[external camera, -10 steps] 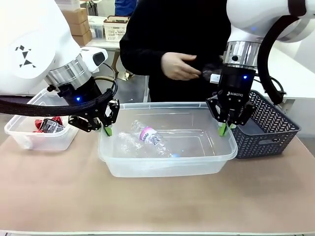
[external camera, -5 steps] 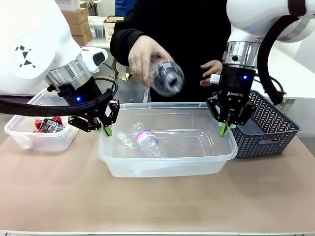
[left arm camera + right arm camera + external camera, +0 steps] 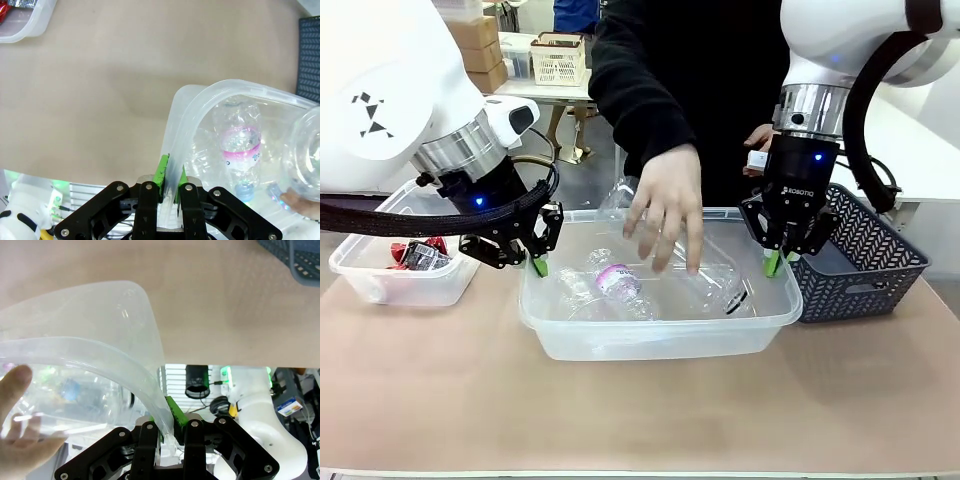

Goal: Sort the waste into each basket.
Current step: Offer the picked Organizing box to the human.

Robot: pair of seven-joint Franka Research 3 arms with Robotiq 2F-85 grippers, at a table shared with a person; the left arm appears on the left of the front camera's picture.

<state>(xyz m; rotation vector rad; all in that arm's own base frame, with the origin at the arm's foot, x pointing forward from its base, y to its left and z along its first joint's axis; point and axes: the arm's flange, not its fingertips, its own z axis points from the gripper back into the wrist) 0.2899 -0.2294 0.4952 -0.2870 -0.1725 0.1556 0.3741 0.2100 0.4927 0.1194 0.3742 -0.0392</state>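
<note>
The biggest thing I see is the large clear tub [image 3: 660, 330] in the middle of the table [image 3: 640, 410]. Both arms have it by the rim: my left gripper [image 3: 539, 264] is clamped on its left edge and my right gripper [image 3: 779, 262] on its right edge, jaws narrow with only the wall between the green pads.

Inside it lies a crumpled clear bottle with a pink label [image 3: 612, 283], and a second clear bottle [image 3: 715, 290] lies under the person's hand [image 3: 667, 215], which reaches down into the tub.

The left wrist view gives me that bottle's blue cap [image 3: 244, 190] and the rim pinched between the pads [image 3: 162, 172]. The right wrist view shows the person's fingers [image 3: 20, 405] over the tub's open inside.

To the left sits the smaller clear tub [image 3: 400, 275] with red and silver wrappers [image 3: 418, 254] in it, partly behind my left arm. To the right, just beside the large tub, stands a dark grey slotted basket [image 3: 865, 270].
</note>
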